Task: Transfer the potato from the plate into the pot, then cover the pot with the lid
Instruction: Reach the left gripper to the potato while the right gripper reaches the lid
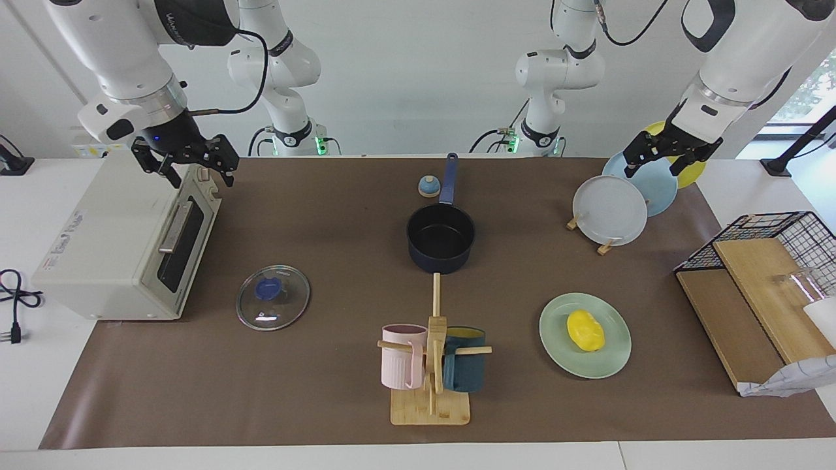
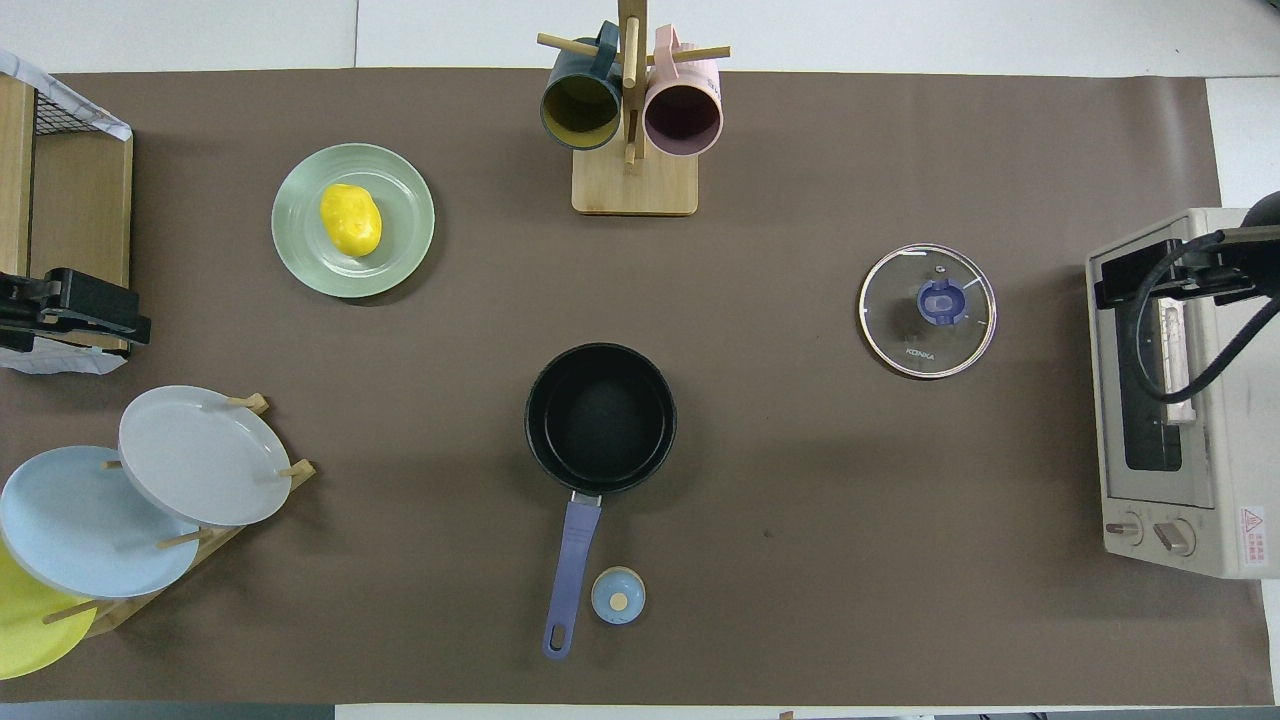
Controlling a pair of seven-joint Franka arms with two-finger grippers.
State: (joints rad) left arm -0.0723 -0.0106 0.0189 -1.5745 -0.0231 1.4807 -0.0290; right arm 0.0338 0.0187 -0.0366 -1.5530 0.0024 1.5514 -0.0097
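Note:
The yellow potato (image 1: pixel 586 329) (image 2: pixel 350 219) lies on the mint-green plate (image 1: pixel 614 356) (image 2: pixel 400 255), toward the left arm's end of the table. The dark navy pot (image 1: pixel 441 238) (image 2: pixel 600 418) stands empty at mid-table, its blue handle (image 2: pixel 572 575) pointing toward the robots. The glass lid (image 1: pixel 273 297) (image 2: pixel 927 310) lies flat on the mat, toward the right arm's end. My left gripper (image 1: pixel 655 168) (image 2: pixel 80 310) is open and empty, raised over the plate rack. My right gripper (image 1: pixel 201 175) (image 2: pixel 1150 272) is open and empty, raised over the toaster oven.
A toaster oven (image 1: pixel 124 241) stands at the right arm's end. A rack with grey, light blue and yellow plates (image 1: pixel 610 210) and a wire basket with wooden boards (image 1: pixel 771 287) stand at the left arm's end. A mug tree (image 1: pixel 432 365) stands farther out than the pot. A small blue dome (image 1: pixel 429 187) sits beside the pot handle.

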